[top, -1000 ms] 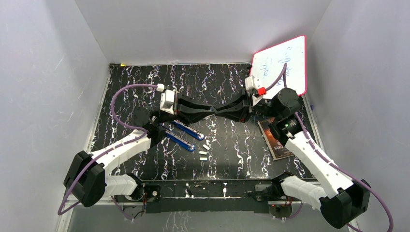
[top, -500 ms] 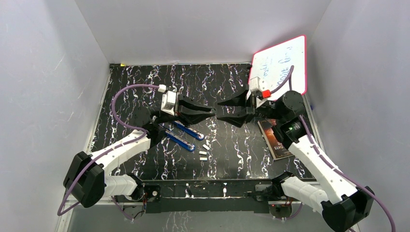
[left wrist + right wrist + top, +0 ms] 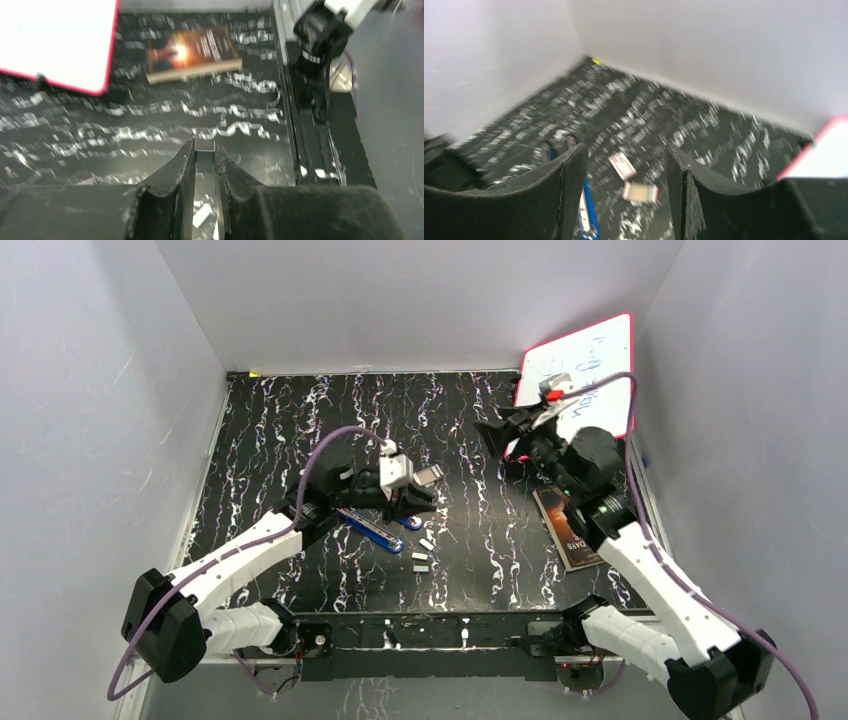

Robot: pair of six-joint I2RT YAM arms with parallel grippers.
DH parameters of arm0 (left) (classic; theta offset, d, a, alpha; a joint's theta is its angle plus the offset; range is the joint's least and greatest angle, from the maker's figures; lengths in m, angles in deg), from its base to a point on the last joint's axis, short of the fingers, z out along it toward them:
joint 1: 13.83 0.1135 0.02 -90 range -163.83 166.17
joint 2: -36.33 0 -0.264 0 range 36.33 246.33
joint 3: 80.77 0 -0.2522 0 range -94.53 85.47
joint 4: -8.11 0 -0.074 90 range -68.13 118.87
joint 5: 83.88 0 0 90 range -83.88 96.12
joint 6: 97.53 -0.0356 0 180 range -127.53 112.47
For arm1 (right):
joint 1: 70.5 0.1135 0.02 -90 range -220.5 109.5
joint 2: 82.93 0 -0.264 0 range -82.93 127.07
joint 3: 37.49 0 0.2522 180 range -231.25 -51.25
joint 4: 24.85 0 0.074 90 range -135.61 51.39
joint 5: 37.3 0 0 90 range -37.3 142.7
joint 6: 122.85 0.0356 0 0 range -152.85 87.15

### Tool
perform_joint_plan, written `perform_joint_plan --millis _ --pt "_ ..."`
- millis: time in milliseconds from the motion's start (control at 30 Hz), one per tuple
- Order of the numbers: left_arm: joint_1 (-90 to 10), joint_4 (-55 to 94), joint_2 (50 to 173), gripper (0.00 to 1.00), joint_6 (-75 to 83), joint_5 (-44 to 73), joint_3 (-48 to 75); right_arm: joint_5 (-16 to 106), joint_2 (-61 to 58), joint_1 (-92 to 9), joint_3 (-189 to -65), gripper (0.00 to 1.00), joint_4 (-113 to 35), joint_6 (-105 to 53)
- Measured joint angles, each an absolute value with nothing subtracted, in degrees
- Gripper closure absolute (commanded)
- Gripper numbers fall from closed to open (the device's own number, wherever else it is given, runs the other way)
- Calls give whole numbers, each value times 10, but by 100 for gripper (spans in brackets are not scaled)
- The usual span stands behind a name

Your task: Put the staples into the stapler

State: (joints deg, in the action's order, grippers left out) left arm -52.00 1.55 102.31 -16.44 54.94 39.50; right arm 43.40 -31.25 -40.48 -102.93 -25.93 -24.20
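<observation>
Left gripper [image 3: 205, 148] is closed on a small silvery staple block [image 3: 205, 159], which sits pinched between the two dark fingertips and is lifted above the black marbled table [image 3: 470, 540]. In the top view this gripper hangs just over the right end of one of the two blue staplers [image 3: 372, 531], which lie side by side on the table. Some loose staples [image 3: 421, 559] lie on the table just right of the staplers. Right gripper [image 3: 625, 150] is raised near the whiteboard [image 3: 592, 360], its fingers wide apart with nothing between them. A book [image 3: 568, 532] lies flat near the right edge.
</observation>
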Motion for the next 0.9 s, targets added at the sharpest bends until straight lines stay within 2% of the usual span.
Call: perform_joint_plan --millis 133,333,633,900 --pt "-550 167 1033 100 -244 494 385 530 -255 -405 -1019 32 -315 -226" --pt "-628 298 1061 100 -309 389 378 587 -228 -405 -1000 30 -370 -203" --pt "-666 423 1074 100 -388 292 378 598 -208 -405 -1000 30 -373 -193" --pt "-666 533 1135 100 -455 245 369 584 -196 -405 -1000 29 -377 -181"
